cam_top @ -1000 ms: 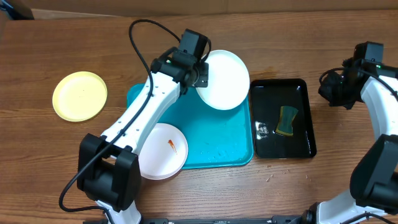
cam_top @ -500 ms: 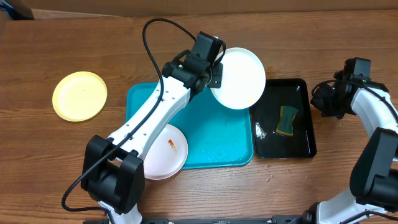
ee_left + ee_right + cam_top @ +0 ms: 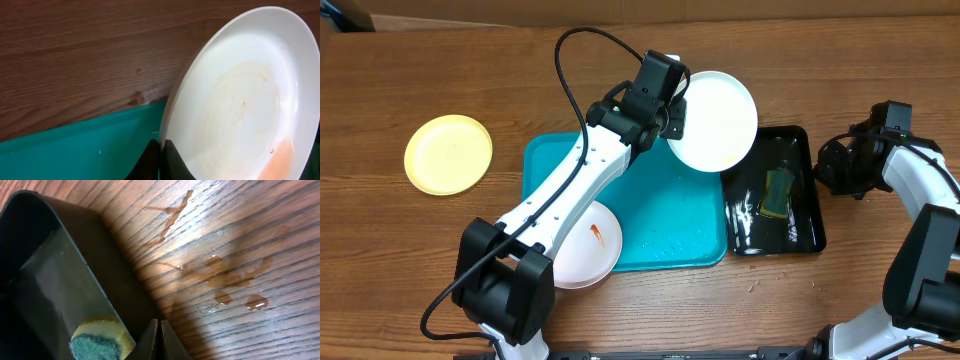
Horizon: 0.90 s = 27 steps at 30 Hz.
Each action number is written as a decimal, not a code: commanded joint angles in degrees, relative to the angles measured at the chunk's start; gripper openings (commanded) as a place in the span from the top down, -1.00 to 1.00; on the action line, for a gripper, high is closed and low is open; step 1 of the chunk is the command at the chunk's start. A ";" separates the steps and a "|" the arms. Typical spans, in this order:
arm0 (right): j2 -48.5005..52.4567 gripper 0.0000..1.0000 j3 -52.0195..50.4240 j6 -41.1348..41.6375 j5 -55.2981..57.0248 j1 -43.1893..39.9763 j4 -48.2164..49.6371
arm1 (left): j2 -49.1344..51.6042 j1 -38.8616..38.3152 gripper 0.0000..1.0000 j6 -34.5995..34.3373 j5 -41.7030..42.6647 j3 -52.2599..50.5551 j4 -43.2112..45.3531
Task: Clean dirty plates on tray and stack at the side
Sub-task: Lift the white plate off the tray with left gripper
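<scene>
My left gripper [image 3: 672,118] [image 3: 161,150] is shut on the rim of a white plate [image 3: 716,120] [image 3: 240,100]. It holds the plate tilted above the far right corner of the turquoise tray [image 3: 670,215] [image 3: 75,145]. The plate has a faint orange film near its lower edge. A second white plate [image 3: 582,245] with an orange-red smear lies at the tray's near left corner, overhanging the rim. The pale yellow plate [image 3: 448,153] lies on the table at the left. My right gripper [image 3: 820,175] [image 3: 160,330] is shut and pushing against the outside of the right wall of the black tray [image 3: 790,225] [image 3: 45,280].
The black tray holds a green-and-yellow sponge [image 3: 778,192] [image 3: 97,342] and some water, and looks tipped. Brownish liquid drops [image 3: 225,275] lie on the wood to the right of it. A cardboard edge runs along the far side of the table.
My left arm has carried the white plate to the right, towards the black tray. My right gripper has come in to the black tray's right rim, and the tray has tilted and shifted.
</scene>
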 commanded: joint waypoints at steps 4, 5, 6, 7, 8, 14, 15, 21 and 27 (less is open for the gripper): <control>0.17 0.88 -0.17 -0.15 -3.76 -0.04 0.52 | -1.99 -0.42 0.92 -0.98 0.46 1.53 0.72; 0.17 0.86 0.07 -0.13 -3.69 -0.33 0.79 | -1.99 -0.42 0.92 -0.96 0.46 1.53 1.01; 0.17 0.78 0.72 -0.11 -3.69 -1.09 0.79 | -1.99 -0.42 0.92 -0.28 0.48 1.53 1.97; 0.15 0.73 1.16 -0.11 -3.69 -1.57 0.66 | -1.99 -0.44 0.92 0.11 0.46 1.53 2.51; 0.15 0.67 1.49 -0.11 -3.67 -2.12 0.61 | -1.99 -0.44 0.92 0.33 0.46 1.53 3.15; 0.17 0.01 1.68 -0.07 -0.70 -6.10 2.21 | -1.99 -0.44 0.92 0.33 0.11 1.53 7.61; 0.17 -0.16 1.68 -0.07 0.17 -6.56 2.45 | -1.99 -0.44 0.92 0.33 0.00 1.53 8.41; 0.17 -1.00 1.64 -0.11 0.92 -7.85 2.45 | -1.97 -1.33 0.92 2.54 -0.26 1.53 13.81; 0.17 -1.00 1.64 -0.11 0.90 -7.82 2.80 | -1.97 -4.94 0.92 6.45 -8.22 1.51 17.29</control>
